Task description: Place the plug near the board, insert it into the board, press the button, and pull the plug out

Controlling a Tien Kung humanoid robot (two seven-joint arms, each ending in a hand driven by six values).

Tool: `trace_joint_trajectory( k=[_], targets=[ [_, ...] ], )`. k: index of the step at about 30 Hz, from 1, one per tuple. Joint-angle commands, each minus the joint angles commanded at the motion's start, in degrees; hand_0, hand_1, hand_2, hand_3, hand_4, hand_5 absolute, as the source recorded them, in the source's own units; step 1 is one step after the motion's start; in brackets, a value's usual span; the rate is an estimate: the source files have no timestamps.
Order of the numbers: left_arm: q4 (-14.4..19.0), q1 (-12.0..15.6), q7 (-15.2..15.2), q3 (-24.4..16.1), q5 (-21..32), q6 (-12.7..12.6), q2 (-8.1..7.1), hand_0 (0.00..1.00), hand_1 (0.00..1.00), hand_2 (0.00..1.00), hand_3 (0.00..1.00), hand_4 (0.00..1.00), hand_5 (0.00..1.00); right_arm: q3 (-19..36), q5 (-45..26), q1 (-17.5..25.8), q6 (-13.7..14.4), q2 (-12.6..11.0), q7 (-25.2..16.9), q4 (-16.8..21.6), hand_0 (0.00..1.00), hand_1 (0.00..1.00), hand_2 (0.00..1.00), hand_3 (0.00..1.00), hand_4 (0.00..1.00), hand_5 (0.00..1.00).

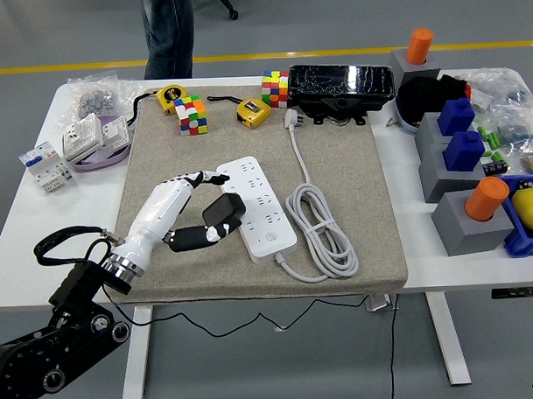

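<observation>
A white power strip [260,205] lies on the grey mat [344,153], with its round button [271,238] at the near end. A black plug [223,209] sits tilted against the strip's left edge. My left hand [204,206], in a white shell, reaches in from the lower left. Its fingers [204,178] stretch out straight beyond the plug, and its black thumb [193,237] lies just under the plug. The hand is open around the plug, not closed on it. The strip's own white cable [318,224] is coiled on the right, ending in a white plug [291,118]. My right arm is out of view.
Rubik's cubes [191,114] [275,88], yellow tape measures [254,111] and a black wrapped box [341,83] line the mat's far edge. Grey blocks with blue and orange pieces [464,175] stand at the right. White sockets [85,138] lie at the left. A person's legs [167,28] show at the top.
</observation>
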State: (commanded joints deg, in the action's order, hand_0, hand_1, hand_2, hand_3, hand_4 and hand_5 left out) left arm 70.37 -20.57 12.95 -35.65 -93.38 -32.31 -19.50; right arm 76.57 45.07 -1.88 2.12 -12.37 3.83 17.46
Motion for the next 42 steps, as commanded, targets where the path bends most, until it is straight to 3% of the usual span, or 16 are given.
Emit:
trace_joint_trajectory(
  k=[8,20,42],
  targets=[
    [-1.1,-0.7,-2.0,1.5,-1.1,2.3,0.69,0.828,0.841,0.806,0.759,0.786,0.477,-0.2,0.1,-0.2,0.1,-0.2,-0.1,0.4,0.528,0.625,0.607,0.545,0.882,0.406],
    [-2.3,-1.4,-4.5,1.8,-1.5,3.8,0.98,0.832,0.841,0.803,0.761,0.771,0.48,0.1,0.1,0.1,0.0,-0.1,0.0,0.1,0.527,0.624,0.607,0.545,0.882,0.406],
    [-4.5,-5.3,-6.5,4.6,-0.7,5.7,4.7,0.831,0.827,0.794,0.727,0.774,0.482,-0.2,-0.2,0.0,0.1,-0.1,-0.1,0.3,0.529,0.624,0.607,0.547,0.884,0.406]
  ],
)
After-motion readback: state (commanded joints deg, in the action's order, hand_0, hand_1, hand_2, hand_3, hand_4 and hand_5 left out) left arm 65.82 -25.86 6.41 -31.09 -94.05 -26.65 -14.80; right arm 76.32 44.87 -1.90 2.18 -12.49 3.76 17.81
